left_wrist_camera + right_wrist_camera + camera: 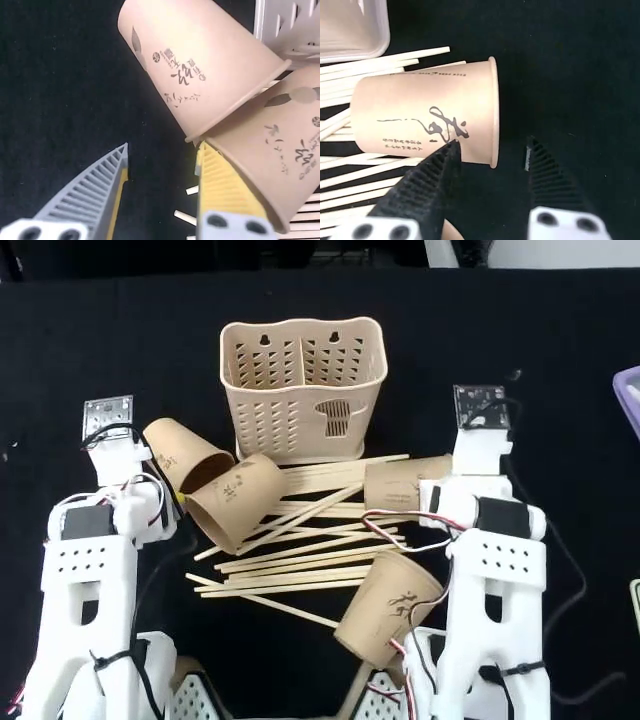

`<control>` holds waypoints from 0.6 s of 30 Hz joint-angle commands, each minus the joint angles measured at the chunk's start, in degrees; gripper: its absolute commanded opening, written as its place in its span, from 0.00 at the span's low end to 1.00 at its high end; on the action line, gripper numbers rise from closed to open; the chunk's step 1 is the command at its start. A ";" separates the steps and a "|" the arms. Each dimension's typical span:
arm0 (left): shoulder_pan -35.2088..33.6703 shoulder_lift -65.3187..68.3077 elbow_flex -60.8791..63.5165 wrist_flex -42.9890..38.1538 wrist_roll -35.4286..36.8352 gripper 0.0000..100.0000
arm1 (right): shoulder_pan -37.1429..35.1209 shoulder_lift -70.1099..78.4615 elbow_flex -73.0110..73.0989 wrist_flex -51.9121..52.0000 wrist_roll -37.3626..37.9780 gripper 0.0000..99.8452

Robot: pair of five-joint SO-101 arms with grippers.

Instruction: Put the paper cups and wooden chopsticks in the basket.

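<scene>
A beige slotted basket (302,390) stands upright at the back middle. Two paper cups lie on their sides to its left, one (183,452) (200,65) resting against the other (235,502) (280,145). My left gripper (162,150) is open just short of their rims, one finger at the nearer cup. Wooden chopsticks (300,550) (370,65) lie scattered in front of the basket. A third cup (405,483) (430,117) lies on them; my right gripper (491,145) is open at its rim. A fourth cup (388,608) lies beside the right arm.
The black cloth covers the whole table. A purple object (628,390) pokes in at the right edge, and a pale one (635,605) lower down. The basket's corner (350,25) is close behind the third cup.
</scene>
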 commanded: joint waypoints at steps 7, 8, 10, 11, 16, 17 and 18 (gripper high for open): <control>0.48 -1.41 -0.57 -0.97 0.26 0.22 | -0.18 -1.80 -0.13 -0.70 -0.09 0.20; 0.48 -1.41 -0.57 -0.97 0.26 0.22 | -0.62 -1.80 -0.04 -0.62 -0.09 0.20; 0.48 -1.41 -0.48 -0.97 0.26 0.22 | -1.32 -1.71 0.04 -0.44 0.00 0.20; 0.48 -1.41 -0.48 -0.97 0.26 0.22 | -1.32 -1.71 0.31 -0.79 0.00 0.20; 0.48 -1.41 -0.48 -0.97 0.26 0.22 | -1.49 -1.80 -2.59 -0.97 -0.53 0.20; 0.48 -1.41 -0.48 -0.97 0.26 0.22 | -1.49 -1.80 -4.00 0.00 -0.62 0.20; 0.48 -1.41 -0.48 -0.97 0.26 0.22 | -1.49 -1.80 -5.58 1.14 -1.23 0.20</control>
